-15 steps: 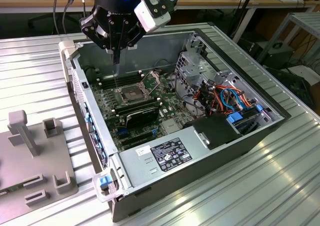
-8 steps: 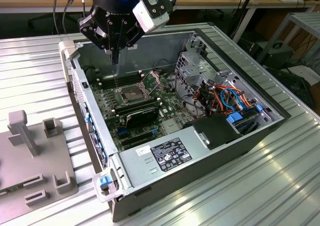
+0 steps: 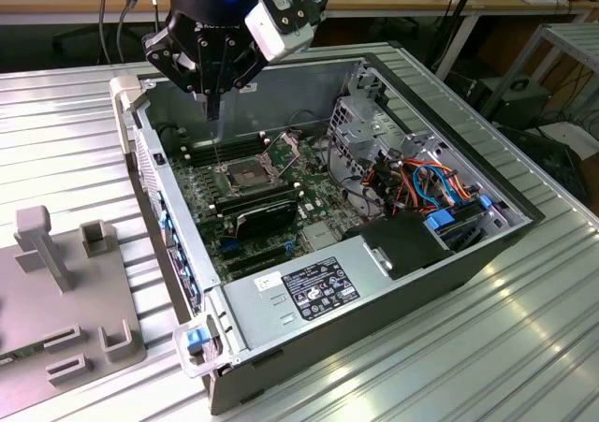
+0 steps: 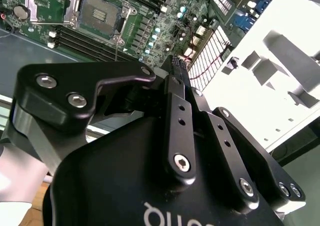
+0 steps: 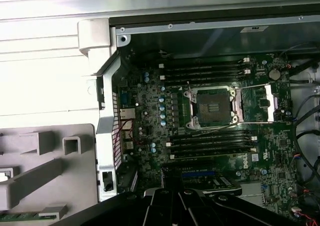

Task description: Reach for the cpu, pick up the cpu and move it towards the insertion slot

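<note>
Black gripper (image 3: 215,113) (unobstructed) above insertion slot (image 3: 245,175)

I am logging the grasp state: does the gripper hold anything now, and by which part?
It holds nothing. The gripper hangs above the case, close to the insertion slot; its fingers are shut on nothing.

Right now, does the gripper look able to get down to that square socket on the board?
Probably yes. The gripper hangs over the open computer case, almost above the insertion slot, and I see nothing between them.
</note>
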Available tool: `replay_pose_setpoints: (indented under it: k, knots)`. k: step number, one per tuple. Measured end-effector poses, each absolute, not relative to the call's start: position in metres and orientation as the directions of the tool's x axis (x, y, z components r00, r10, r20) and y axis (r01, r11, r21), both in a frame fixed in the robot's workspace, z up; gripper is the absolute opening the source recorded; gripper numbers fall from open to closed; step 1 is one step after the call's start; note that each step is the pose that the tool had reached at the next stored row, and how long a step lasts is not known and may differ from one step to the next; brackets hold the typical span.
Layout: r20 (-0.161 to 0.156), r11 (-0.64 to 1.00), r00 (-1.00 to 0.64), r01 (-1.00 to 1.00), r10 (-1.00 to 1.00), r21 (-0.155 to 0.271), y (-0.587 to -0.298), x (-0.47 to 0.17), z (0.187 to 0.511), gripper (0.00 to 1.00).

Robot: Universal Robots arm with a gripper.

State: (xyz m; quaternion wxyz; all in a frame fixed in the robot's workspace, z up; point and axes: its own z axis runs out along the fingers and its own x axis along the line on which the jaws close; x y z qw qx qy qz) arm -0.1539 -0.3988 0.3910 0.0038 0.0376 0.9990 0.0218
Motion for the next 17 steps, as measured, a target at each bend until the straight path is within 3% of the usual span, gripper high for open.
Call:
replay_pose_setpoints:
  k: [17]
  knots:
    - [-0.005,0.996,-0.997,0.075,0.075,0.044,-0.399,-0.165,0.391,0.11]
